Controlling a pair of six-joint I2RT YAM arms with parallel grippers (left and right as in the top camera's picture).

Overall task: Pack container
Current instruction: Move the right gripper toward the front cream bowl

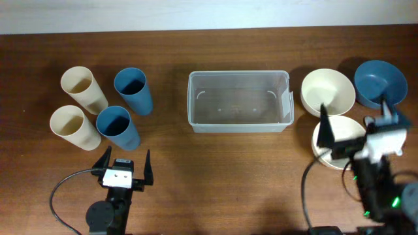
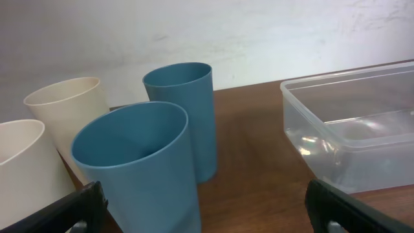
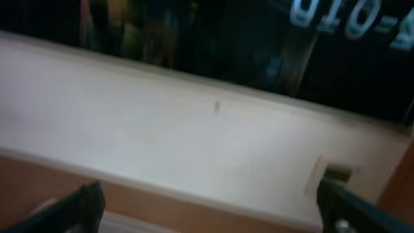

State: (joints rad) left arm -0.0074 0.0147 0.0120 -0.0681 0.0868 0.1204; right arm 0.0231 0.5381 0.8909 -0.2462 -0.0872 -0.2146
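The container (image 1: 239,74), a clear rectangular bin, stands empty at the table's middle back; its left end also shows in the left wrist view as the container (image 2: 349,133). My left gripper (image 1: 124,164) rests open near the front left, just below a blue cup (image 1: 117,127). In its own view the left gripper (image 2: 207,208) is spread wide with the near blue cup (image 2: 139,168) just ahead of it, left of centre. My right gripper (image 1: 356,119) hovers open over a cream bowl (image 1: 341,145), tilted up. Seen from its wrist, the right gripper (image 3: 210,206) faces a blurred wall and holds nothing.
Two cream cups (image 1: 83,88) (image 1: 74,126) and a second blue cup (image 1: 134,90) stand upright at the left. Another cream bowl (image 1: 328,91) and a blue bowl (image 1: 380,81) sit at the back right. Cables trail from both arms at the front edge.
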